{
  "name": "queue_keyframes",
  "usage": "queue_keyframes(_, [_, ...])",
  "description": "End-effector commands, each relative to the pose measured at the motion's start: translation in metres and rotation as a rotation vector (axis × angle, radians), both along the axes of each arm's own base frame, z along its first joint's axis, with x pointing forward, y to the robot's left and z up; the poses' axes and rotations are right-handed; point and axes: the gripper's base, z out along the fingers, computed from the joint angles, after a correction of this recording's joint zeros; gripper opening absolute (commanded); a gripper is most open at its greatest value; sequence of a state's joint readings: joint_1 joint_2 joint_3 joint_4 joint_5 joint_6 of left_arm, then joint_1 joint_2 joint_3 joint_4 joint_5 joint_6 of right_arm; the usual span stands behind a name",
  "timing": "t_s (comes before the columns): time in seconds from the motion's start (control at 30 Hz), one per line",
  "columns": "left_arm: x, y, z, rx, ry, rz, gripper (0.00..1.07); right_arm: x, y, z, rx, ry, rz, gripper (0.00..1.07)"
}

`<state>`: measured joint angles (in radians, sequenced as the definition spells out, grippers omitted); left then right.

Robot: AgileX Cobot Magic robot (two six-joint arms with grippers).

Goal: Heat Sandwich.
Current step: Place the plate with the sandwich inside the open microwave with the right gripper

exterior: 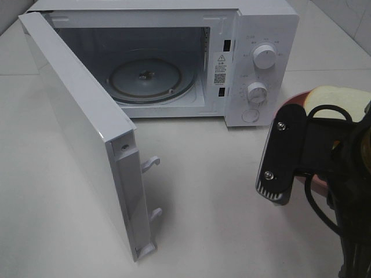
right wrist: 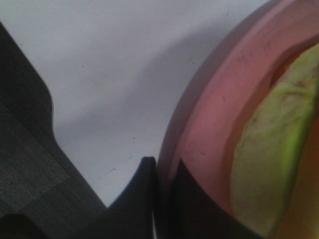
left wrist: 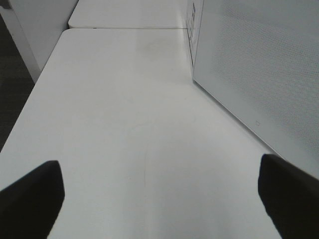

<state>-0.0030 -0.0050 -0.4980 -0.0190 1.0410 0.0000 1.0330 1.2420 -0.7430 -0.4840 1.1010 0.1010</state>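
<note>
The right claw is pressed together on the rim of the pink plate, pinching it at one side only. The sandwich lies on that plate, near the right edge of the bench, just beside the dial end of the microwave. The left claw hangs spread and empty over bare bench, close by the microwave's white side.

The step in hand looks to be carrying plate and sandwich into the oven. The door stands wide open toward the left edge, so the way in from the front seems free.

To do it well, I would lift only enough to clear the bench and the oven's front sill. A pinch on one rim lets the far side droop, so the plate should be kept level and moved slowly, or the sandwich may slide off. I would bring it round to the front opening rather than cutting past the dial panel. Then I would lower it centred on the glass turntable, and let go only once the plate sits flat there.
</note>
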Motion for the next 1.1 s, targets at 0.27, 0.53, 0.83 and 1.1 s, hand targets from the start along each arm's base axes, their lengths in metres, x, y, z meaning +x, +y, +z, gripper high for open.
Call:
queue_keyframes(0.27, [-0.003,0.0,0.0,-0.006,-0.025,0.004,1.0,-0.001,0.006,-0.001,0.001,0.036,0.222,0.0])
queue_keyframes(0.53, [-0.003,0.0,0.0,-0.006,-0.025,0.004,1.0,0.0,0.013,-0.001,0.023,0.039,0.359,0.0])
queue_keyframes(0.83, [-0.003,0.0,0.0,-0.006,-0.025,0.004,1.0,0.0,0.018,-0.001,-0.012,0.045,0.569,0.01])
queue_keyframes(1.1, [-0.003,0.0,0.0,-0.006,-0.025,0.004,1.0,0.003,0.026,0.0,0.015,-0.001,0.678,0.01])
